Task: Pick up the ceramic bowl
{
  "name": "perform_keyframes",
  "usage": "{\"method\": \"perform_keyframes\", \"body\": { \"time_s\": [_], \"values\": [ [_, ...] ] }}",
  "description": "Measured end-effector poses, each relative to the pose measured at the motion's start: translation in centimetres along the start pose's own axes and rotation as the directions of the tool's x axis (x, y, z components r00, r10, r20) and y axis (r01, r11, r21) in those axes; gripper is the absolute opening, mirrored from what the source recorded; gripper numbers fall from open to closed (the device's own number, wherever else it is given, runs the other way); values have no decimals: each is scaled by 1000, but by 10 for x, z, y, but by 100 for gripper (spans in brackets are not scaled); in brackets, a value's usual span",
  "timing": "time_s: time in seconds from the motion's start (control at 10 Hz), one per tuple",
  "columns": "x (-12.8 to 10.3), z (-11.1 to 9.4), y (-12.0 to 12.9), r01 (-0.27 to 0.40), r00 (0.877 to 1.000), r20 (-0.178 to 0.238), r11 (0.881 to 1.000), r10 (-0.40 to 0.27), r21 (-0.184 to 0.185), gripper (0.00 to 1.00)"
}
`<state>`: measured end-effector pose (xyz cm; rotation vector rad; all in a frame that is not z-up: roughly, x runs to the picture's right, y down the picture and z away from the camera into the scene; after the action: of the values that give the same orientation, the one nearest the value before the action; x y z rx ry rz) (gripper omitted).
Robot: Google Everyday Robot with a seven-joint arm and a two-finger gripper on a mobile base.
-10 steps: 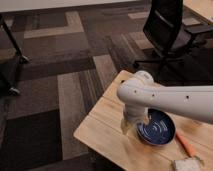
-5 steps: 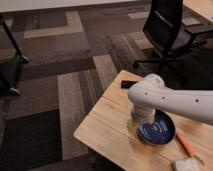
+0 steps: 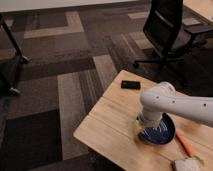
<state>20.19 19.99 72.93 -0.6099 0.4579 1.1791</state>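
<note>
The dark-blue ceramic bowl (image 3: 161,133) sits on the wooden table (image 3: 112,125), near its right side. My white arm reaches in from the right, bends at an elbow above the bowl and points down. The gripper (image 3: 146,123) is at the bowl's left rim, low over it. The arm hides the bowl's upper left part and the contact between gripper and rim.
A black phone-like slab (image 3: 130,85) lies at the table's far edge. An orange carrot (image 3: 185,144) and a pale sponge-like object (image 3: 187,164) lie right of the bowl. A black office chair (image 3: 167,30) stands behind the table on carpet.
The arm's elbow has shifted to the right across the table, and the gripper has come down at the bowl's left rim. The bowl has stayed in place.
</note>
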Motion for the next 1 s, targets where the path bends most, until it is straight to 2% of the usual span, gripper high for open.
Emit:
{"method": "perform_keyframes", "body": {
  "time_s": [0.2,0.3,0.6,0.7,0.9,1.0],
  "values": [
    [-14,9,7,-26,1000,0,1000,26,11,65],
    [-23,14,9,-40,999,5,999,39,20,60],
    [-33,16,6,-57,998,19,997,56,58,17],
    [-30,8,-2,-62,998,15,994,60,89,1],
    [-31,-4,-8,-66,998,26,991,63,113,0],
    [-37,-23,-15,-66,997,48,989,60,131,0]
  ]
}}
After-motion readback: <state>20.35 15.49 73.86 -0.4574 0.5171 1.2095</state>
